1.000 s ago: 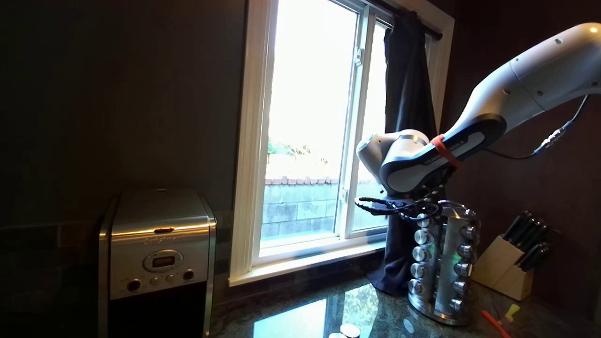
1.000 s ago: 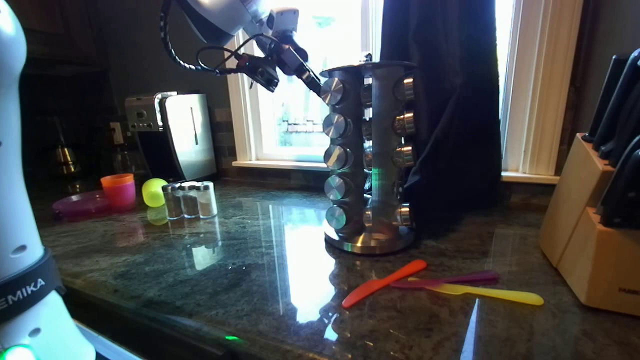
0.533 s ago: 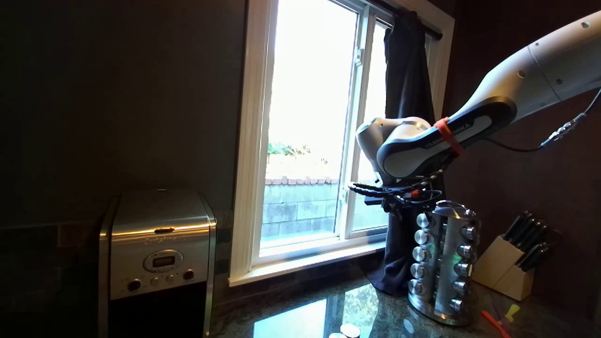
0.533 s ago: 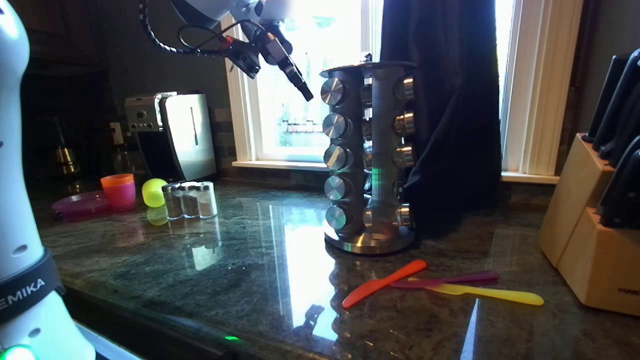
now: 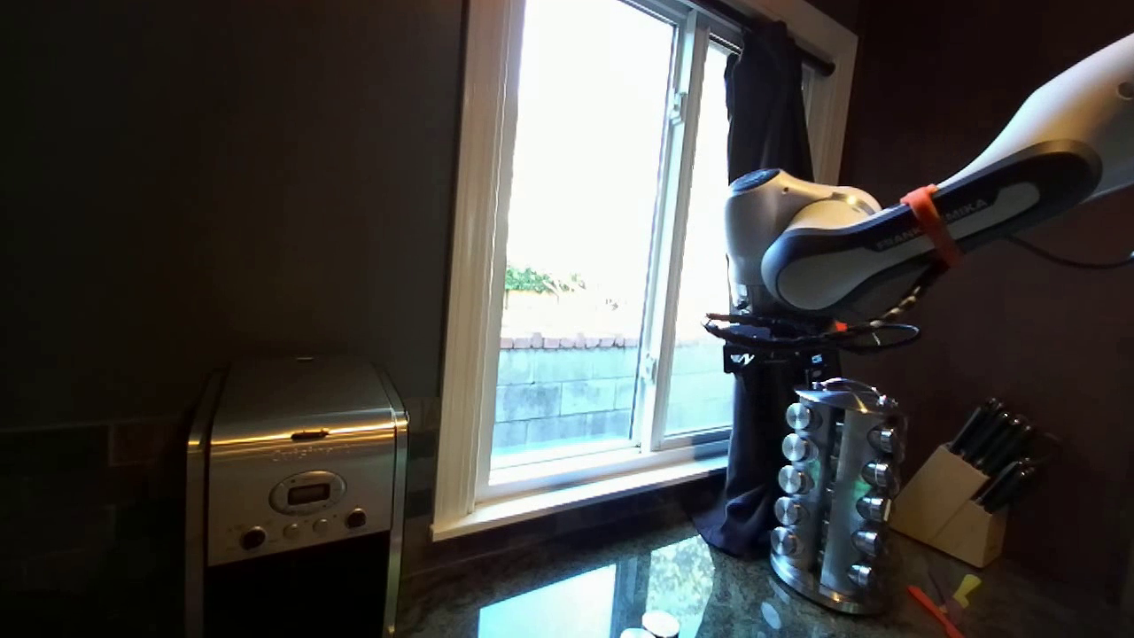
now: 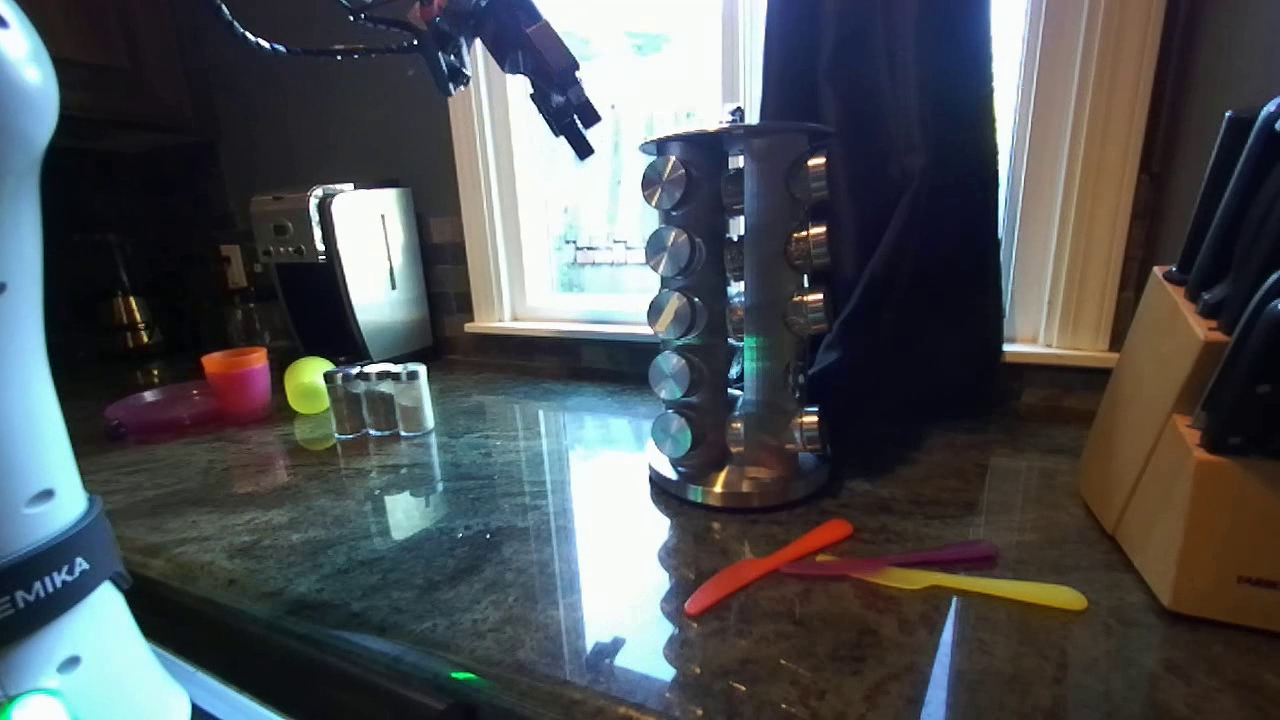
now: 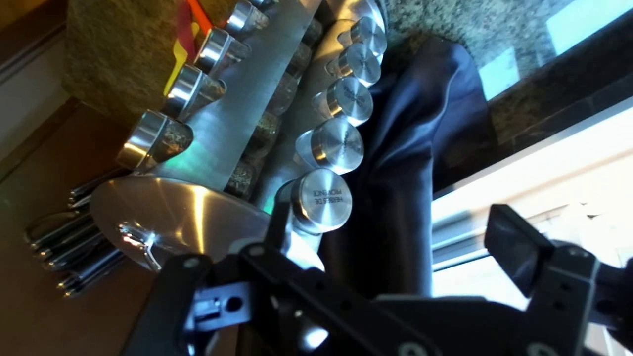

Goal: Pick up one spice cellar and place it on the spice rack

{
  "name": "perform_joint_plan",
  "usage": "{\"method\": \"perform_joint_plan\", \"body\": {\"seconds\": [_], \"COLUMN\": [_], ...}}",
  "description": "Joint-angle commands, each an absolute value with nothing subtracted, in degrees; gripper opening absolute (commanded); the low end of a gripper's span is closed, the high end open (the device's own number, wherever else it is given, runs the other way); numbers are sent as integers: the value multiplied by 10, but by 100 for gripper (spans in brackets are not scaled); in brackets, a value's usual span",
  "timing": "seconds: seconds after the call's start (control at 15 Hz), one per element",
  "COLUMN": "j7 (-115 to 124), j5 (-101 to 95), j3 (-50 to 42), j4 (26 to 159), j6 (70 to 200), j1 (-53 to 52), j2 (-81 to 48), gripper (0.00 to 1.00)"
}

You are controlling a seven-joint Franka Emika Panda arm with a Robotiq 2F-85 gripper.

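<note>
The spice rack is a shiny silver carousel with rows of silver-capped jars, in both exterior views (image 5: 848, 505) (image 6: 768, 300) and the wrist view (image 7: 222, 113). A small spice cellar with a round silver cap, lettered "Herbes de Provence" (image 7: 324, 200), sits in the top slot of one column. In an exterior view, the top jar (image 6: 664, 183) of the near-left column sits in its slot. My gripper (image 6: 584, 132) is open and empty, above and left of that jar, apart from it. In the wrist view, the open gripper (image 7: 395, 230) has its fingers wide apart, one overlapping the cap's edge in the picture.
A knife block (image 6: 1160, 440) stands beside the rack. Coloured plastic knives (image 6: 770, 567) lie in front. Shakers (image 6: 379, 400), a yellow-green ball-like thing (image 6: 307, 386), cups (image 6: 238, 385) and a coffee maker (image 6: 375, 270) stand left. A dark curtain (image 6: 900, 250) hangs behind the rack.
My gripper has backed up and away from the rack's top jar, where it overlapped it a second ago. The wrist has turned and both fingers now show apart. The jars stay in the rack.
</note>
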State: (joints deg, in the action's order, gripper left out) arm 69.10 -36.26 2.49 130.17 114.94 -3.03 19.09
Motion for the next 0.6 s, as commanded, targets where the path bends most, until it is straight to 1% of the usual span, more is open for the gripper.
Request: {"method": "perform_joint_plan", "body": {"seconds": [0.0,0.27,0.33,0.53], "j7": [571,407,462,404], "j5": [-305,-220,-240,-213], "j3": [3,-50,7,-14], "j4": [1382,1438,1397,1422], "j6": [1231,1328,1291,1322], "j1": [-24,-8,24,35], "j2": [275,308,280,290], "gripper": [100,100,100,100]}}
